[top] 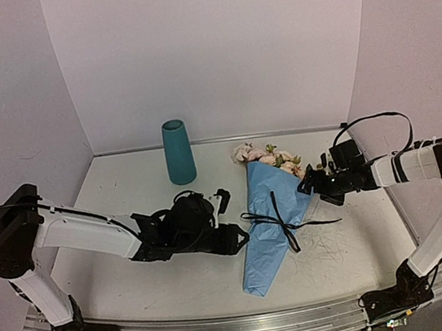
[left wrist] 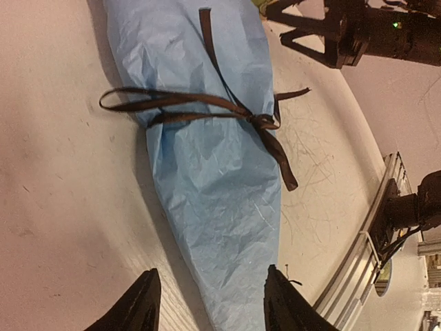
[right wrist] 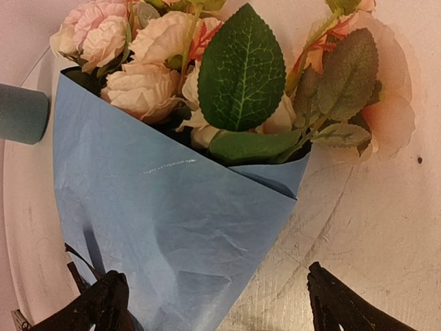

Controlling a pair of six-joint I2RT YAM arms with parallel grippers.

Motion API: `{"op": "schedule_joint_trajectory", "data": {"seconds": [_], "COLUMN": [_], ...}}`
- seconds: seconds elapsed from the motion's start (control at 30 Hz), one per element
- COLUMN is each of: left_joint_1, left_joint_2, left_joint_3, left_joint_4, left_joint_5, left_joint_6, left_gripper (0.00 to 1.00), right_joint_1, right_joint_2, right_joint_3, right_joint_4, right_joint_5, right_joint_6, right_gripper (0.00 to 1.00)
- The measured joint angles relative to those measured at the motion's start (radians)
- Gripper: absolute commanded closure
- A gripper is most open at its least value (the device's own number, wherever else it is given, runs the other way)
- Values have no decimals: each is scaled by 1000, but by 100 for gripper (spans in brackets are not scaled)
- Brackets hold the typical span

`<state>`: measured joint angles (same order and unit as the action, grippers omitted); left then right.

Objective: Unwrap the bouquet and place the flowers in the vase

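Findings at inspection: the bouquet (top: 269, 226) lies flat on the surface (top: 121, 188), its narrow tip toward the near rail (top: 227, 326) and the flowers (top: 269, 157) fanning toward the back wall (top: 213, 51). This lie puts the wrapped cone across the reach of both my arms. The black ribbon (top: 283, 222) is tied around the middle of the blue paper, knot uppermost and loose tails trailing right, so unwrapping is not yet done. My left jaws stand apart, clamped on nothing, their dark fingertips (left wrist: 142, 307) just beside the cone's left flank near the ribbon's loop. I judge this placing suits a pull on that loop. My right jaws are spread wide and empty, facing the mouth of the cone where the leaves and blooms emerge, probably to steady the paper or take the stems. The vase (top: 178, 152) stands upright near the back wall, left of the blooms and apart from them, out of the way of both arms. As to clearance, the cone's tip lies near the rail, leaving little margin for sliding it nearer. The right wall stands close behind my right arm, so that side is tight. The widest bare stretch lies left of the bouquet, between my left arm and the near rail, and I judge the paper would best be spread there. Risk noted: a sweep toward the back could tip the tall, slim vase.
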<state>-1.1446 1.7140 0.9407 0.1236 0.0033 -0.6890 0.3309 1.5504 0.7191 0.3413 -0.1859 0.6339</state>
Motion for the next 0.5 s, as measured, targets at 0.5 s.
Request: {"op": "schedule_joint_trajectory", "data": {"seconds": [0.5], "left_joint_1": [46], "left_joint_2": [210], "left_joint_3": [475], "left_joint_4": [-144], "left_joint_5": [-137], "left_joint_6": [149], "left_gripper": [35], "right_joint_1": [0], "right_joint_2": [-229], "right_joint_3": [-110], "right_joint_4": [-148], "right_joint_5": [156], "right_joint_6": [19], "right_gripper": [10]}}
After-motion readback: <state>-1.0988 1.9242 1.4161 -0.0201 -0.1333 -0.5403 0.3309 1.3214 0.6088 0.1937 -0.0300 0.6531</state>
